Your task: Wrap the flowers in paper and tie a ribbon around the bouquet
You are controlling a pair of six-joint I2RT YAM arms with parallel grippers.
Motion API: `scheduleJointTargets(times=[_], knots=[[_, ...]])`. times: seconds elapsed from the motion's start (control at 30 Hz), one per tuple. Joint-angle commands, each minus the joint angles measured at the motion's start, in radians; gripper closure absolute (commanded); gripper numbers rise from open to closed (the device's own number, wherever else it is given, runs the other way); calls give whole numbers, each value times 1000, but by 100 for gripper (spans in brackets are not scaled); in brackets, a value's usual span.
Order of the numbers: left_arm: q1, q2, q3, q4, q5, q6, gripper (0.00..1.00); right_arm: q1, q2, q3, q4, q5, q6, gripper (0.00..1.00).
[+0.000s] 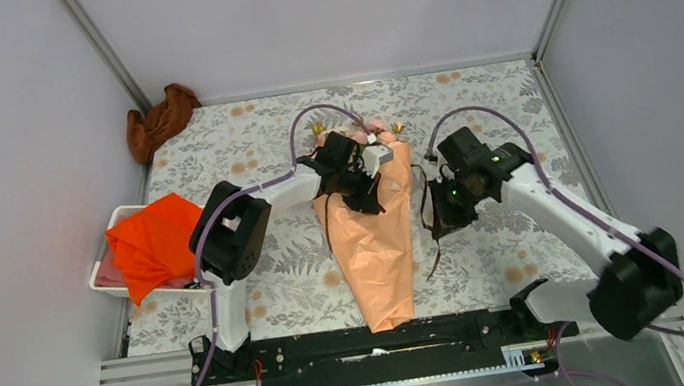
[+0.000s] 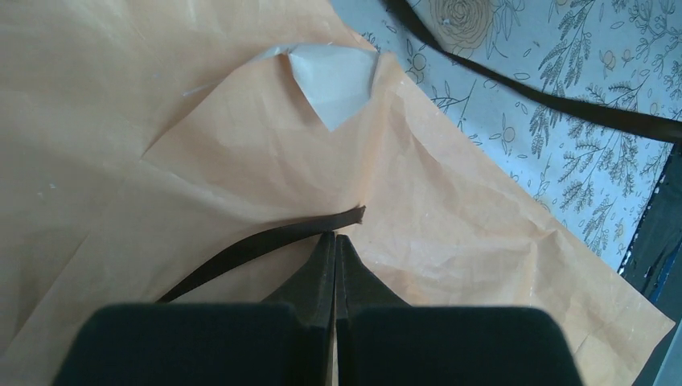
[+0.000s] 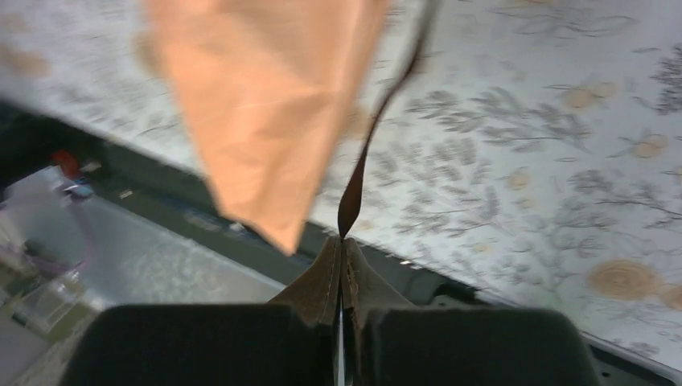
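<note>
The bouquet lies in the middle of the table as a peach-orange paper cone. Its flowers poke out at the far end. My left gripper rests on the upper part of the cone. In the left wrist view the left gripper is shut, pinching the dark brown ribbon at its very tips, with the ribbon's cut end just past them. My right gripper hovers just right of the cone. The right gripper is shut on the ribbon, which rises from the tips past the paper.
A white bin holding a bright orange cloth stands at the left edge. A brown cloth is bunched in the back left corner. Another stretch of ribbon crosses the floral tablecloth. The black base rail runs along the front.
</note>
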Motion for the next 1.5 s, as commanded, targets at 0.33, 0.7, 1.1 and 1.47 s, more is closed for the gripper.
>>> scheduleJointTargets(times=[0.33,0.7,1.1,1.47], knots=[[-3,28,60,-32,24,12,100,265,-105,250,429,-505,151,100],[51,-53,67,-76,97,-21,100,321,-8,-174,1120,-399,292,100],[132,-197,106,-125,76,-27,100,276,264,-335,1360,-196,334,100],[157,-425,9,-414,43,269,100,138,469,-287,1518,-292,445,100]])
